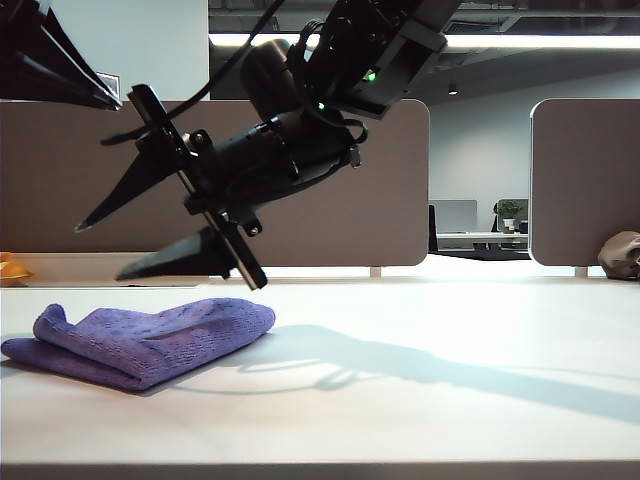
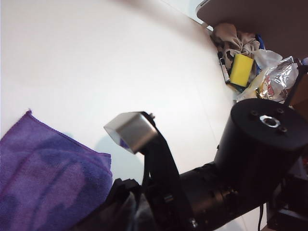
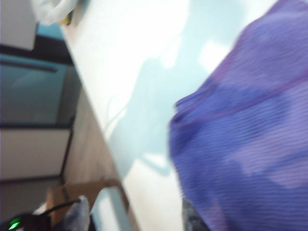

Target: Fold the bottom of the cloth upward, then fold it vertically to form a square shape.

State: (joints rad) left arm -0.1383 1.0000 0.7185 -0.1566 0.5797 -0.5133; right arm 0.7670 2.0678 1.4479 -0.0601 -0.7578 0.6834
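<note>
the cloth [image 1: 140,340] is purple and fuzzy. it lies folded over in a soft, thick bundle on the white bench [image 1: 420,390], close to the bench's left edge and a bit nearer the front edge than the back. its fold is rounded on the side that faces the middle of the bench, and one corner curls up at the far left end.

the right gripper [image 1: 100,248] hangs in the air just above the cloth. it has reached across from the right side, so it is now over the left part of the bench. its two black pointed fingers [image 1: 165,262] stand wide apart, one higher and one lower, and nothing is between them. they do not touch the cloth. the arm's dark shadow falls on the bench, stretching away to the right. the right wrist view is blurry, but it shows the cloth [image 3: 250,144] close below with a thin stitched hem line running across it.

the left gripper sits high at the top left corner of the exterior view, and only a dark part of it shows there. its fingers are pressed together and hold nothing. in the left wrist view a corner of the cloth [image 2: 48,178] lies on the bench below.

at the far right, by the back edge, rests a small brownish-grey lump [image 1: 620,255].
</note>
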